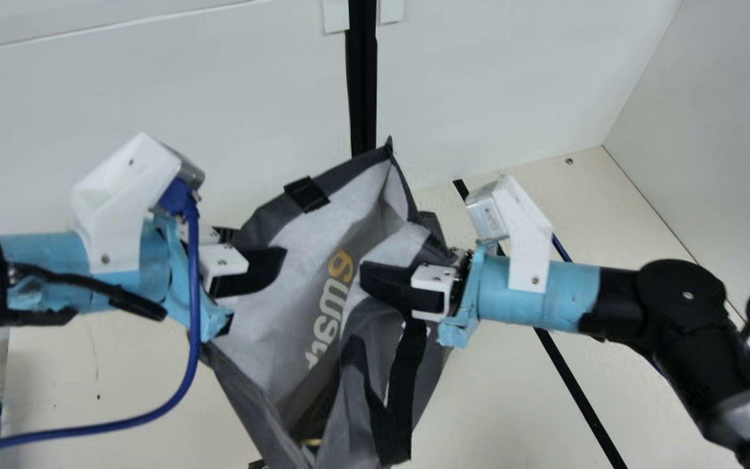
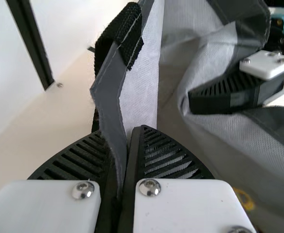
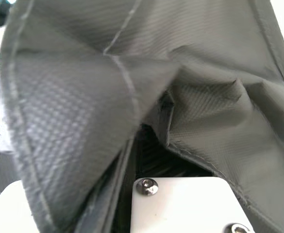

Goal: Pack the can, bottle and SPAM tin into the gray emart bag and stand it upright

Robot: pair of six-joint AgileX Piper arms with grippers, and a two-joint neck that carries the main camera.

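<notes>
The open gray fabric bag [image 1: 284, 326] is slung nearward between its left rim, pinched by the left gripper [image 2: 124, 138], and its right rim, clamped by the right gripper [image 1: 375, 277].

The gray emart bag [image 1: 284, 352] is spread open, tilted and creased, from the frame's centre to its lower edge, with a pale lining. 1 black handle [image 1: 404, 384] droops at lower centre; deep inside, something yellow [image 1: 312, 442] is too hidden to identify.
</notes>
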